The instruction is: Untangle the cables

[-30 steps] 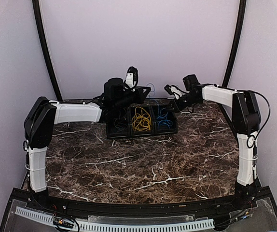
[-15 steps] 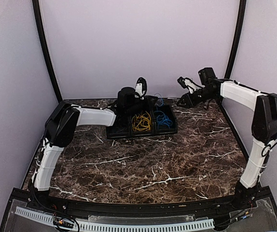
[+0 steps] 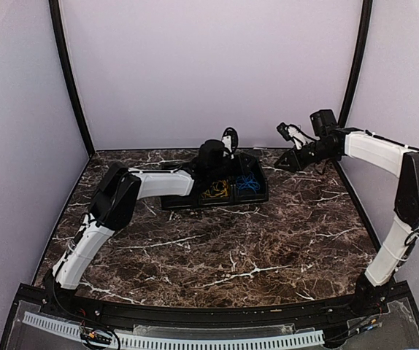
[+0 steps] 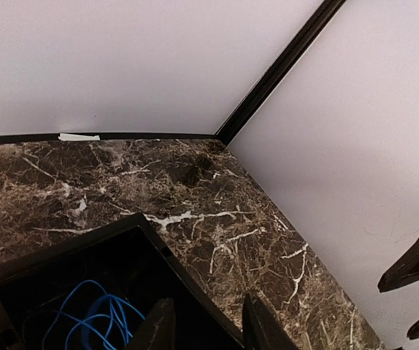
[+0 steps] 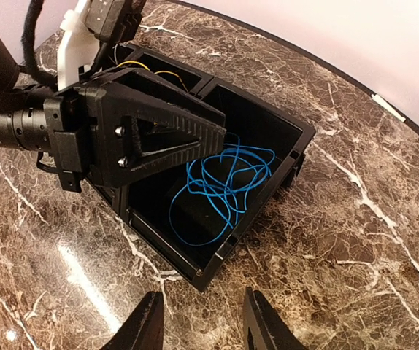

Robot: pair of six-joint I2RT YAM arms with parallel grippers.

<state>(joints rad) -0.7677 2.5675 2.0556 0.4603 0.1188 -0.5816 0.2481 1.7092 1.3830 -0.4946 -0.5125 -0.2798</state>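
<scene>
blue cables (image 5: pixel 220 186) lie loose in the right end compartment of the tray (image 5: pixel 298 135), yellow cables (image 3: pixel 215 191) in the middle one. left gripper (image 4: pixel 208 328) hovers over the tray, jaws apart, nothing between. right gripper (image 5: pixel 201 324) is above the table (image 3: pixel 231 248) right of the tray, jaws spread, empty.
</scene>
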